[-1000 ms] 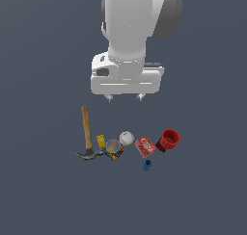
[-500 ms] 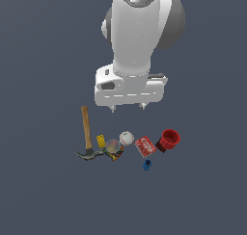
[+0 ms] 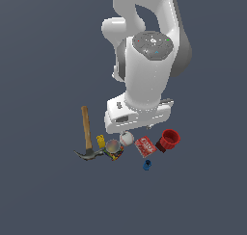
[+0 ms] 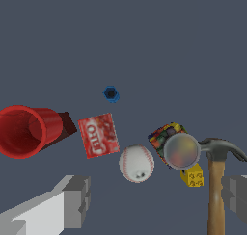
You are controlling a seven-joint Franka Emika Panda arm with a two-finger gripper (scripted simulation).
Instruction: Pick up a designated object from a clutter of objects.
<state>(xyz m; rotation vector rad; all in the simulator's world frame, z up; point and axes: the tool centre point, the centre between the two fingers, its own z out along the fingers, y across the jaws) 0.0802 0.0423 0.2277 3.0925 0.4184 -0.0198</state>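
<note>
- Sitting alone on the worktop (image 3: 43, 190), the small bright-blue chunky piece (image 3: 147, 165) is showing a dark hollow in the wrist view (image 4: 111, 94).
- Bare worktop is surrounding it; the red box (image 3: 144, 146) is lying nearest, just apart.
- Baseball (image 3: 126, 138), red cup (image 3: 169, 139), tin can (image 3: 113, 148), yellow piece (image 3: 101, 141) and hammer (image 3: 87, 133) are clustering beyond.
- Fingers (image 4: 77, 200) are standing spread wide, gripping nothing, over the baseball.
</note>
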